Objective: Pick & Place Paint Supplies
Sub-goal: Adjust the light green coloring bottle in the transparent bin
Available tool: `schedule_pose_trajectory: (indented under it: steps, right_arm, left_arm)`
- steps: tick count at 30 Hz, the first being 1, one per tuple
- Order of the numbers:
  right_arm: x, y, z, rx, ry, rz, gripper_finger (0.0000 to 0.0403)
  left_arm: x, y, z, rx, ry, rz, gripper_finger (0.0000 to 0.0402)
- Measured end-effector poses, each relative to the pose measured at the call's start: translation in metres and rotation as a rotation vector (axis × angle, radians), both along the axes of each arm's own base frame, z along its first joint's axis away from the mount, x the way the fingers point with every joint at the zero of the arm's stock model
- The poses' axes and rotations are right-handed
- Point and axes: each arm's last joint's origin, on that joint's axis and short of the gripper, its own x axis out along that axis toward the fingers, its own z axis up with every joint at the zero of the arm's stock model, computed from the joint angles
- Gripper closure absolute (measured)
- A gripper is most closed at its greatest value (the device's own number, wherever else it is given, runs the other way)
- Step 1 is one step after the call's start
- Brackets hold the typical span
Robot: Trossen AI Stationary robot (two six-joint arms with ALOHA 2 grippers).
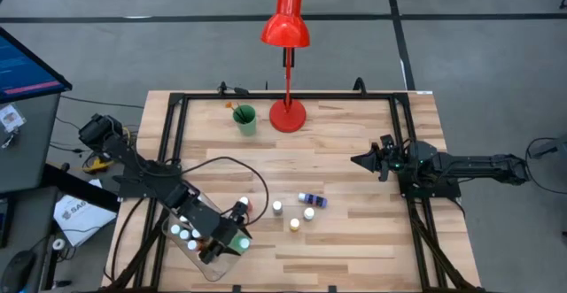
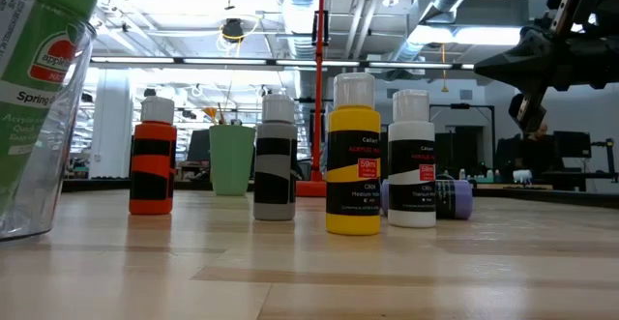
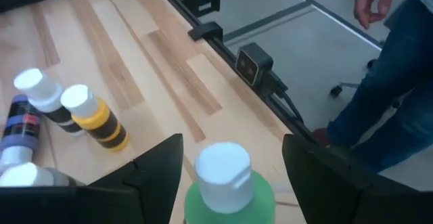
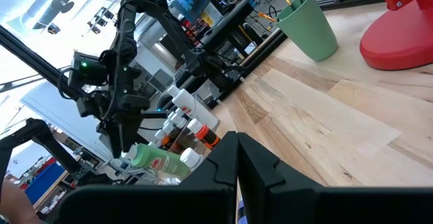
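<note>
On the wooden table, left tool straddles green bottle, apart.

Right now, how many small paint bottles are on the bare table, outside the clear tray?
5. Standing mid-table: orange bottle, grey bottle, yellow bottle, white bottle. The purple bottle lies behind the white one. More may be hidden.

The tray sits at the bench's front left corner, with several small bottles inside. The left pincer is over the tray's right end, its fingers either side of the large bottle. Right of the tray, four bottles stand loosely grouped and one lies flat. The cup and lamp stand side by side at the back, cup on the left. The right pincer hangs at mid-right.
</note>
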Motion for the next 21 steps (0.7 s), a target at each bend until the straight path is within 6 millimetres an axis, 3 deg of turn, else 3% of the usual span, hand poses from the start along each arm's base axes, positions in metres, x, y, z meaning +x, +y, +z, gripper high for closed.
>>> schedule_pose_trajectory:
  steps: [12, 21]
  right_arm:
    - [0.000, 0.000, 0.000, 0.000, 0.002, 0.000, 0.0403]
    - [0.000, 0.000, 0.000, 0.000, 0.000, 0.000, 0.0403]
  left_arm:
    - [0.009, 0.003, -0.009, -0.009, 0.038, -0.022, 0.0197]
    - [0.009, 0.004, -0.012, -0.016, 0.071, -0.041, 0.0283]
